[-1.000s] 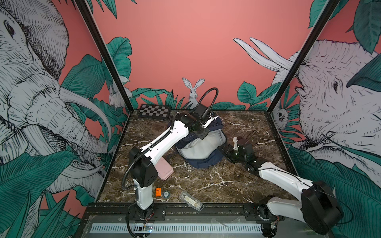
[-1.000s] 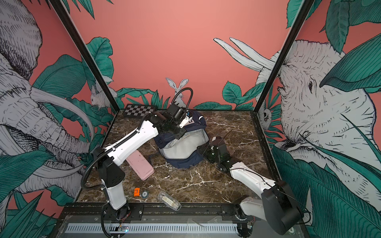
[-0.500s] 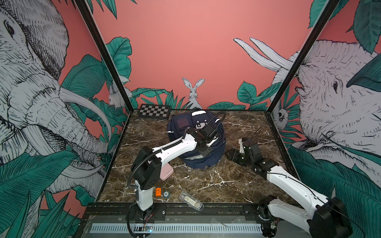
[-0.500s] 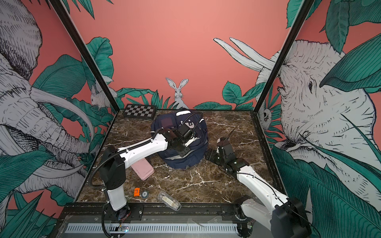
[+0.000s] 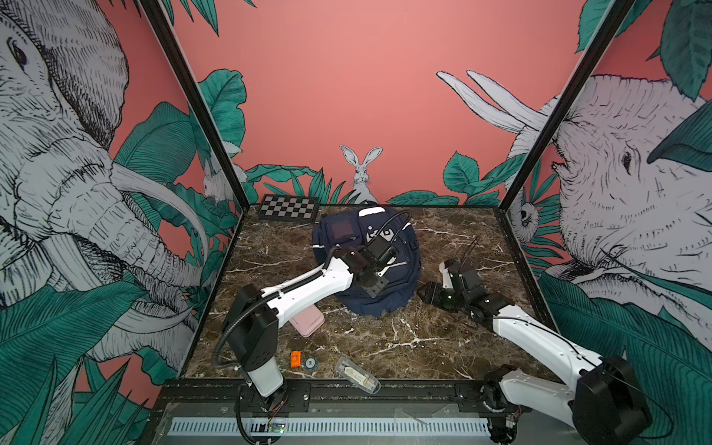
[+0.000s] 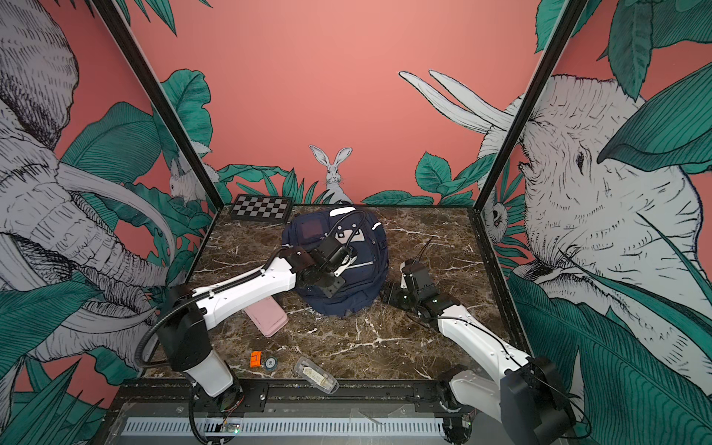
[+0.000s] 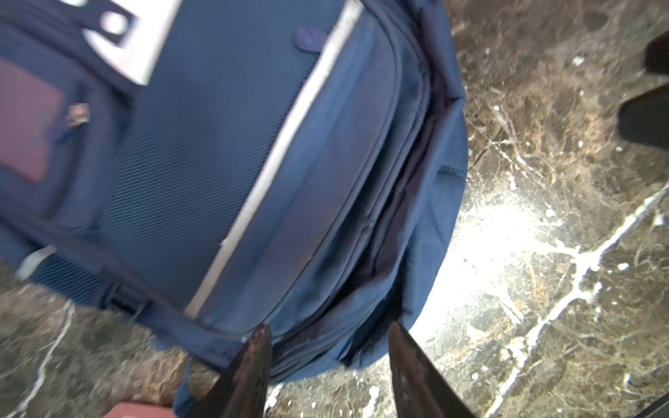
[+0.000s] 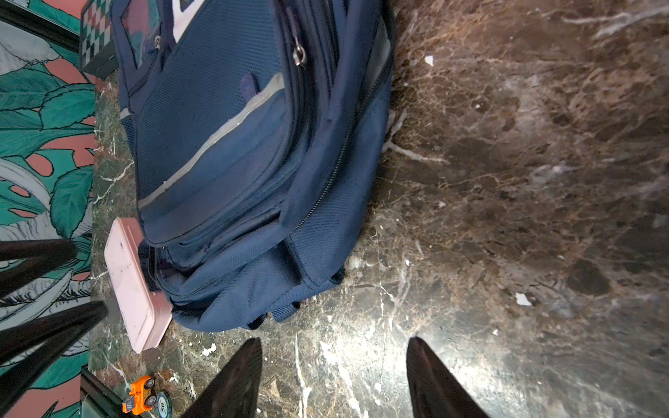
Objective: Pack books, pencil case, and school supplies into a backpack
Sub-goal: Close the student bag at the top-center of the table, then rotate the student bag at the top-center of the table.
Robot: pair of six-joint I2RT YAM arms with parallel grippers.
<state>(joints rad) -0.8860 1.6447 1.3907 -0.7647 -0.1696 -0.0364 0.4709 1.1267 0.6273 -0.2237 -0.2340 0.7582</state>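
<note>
Backpack [image 5: 402, 287] lies flat, front face up, at far centre of the marble table [image 5: 385, 346], just near-right of the chessboard [image 5: 289, 208]; both top views agree. 1 silver strip [image 7: 275, 152] crosses the front panel, and a zip pull [image 8: 298, 54] sits on the side seam. Whether the main zip is open, cannot tell. Pink pencil case [image 5: 308, 323] lies against the backpack's near-left corner, partly under the left arm [image 5: 308, 289]. Left gripper [image 7: 327, 325] hangs over the backpack's near edge with its 2 fingers moderately apart and nothing clamped; contact with the fabric, cannot tell. Right gripper [image 8: 333, 340] sits low, just right of the backpack, jaws wide, with only bare marble between them. Along the near edge, left to right: orange toy vehicle [image 5: 295, 358], round token [image 5: 311, 362], clear plastic case [image 5: 356, 375], all well apart from the backpack.
</note>
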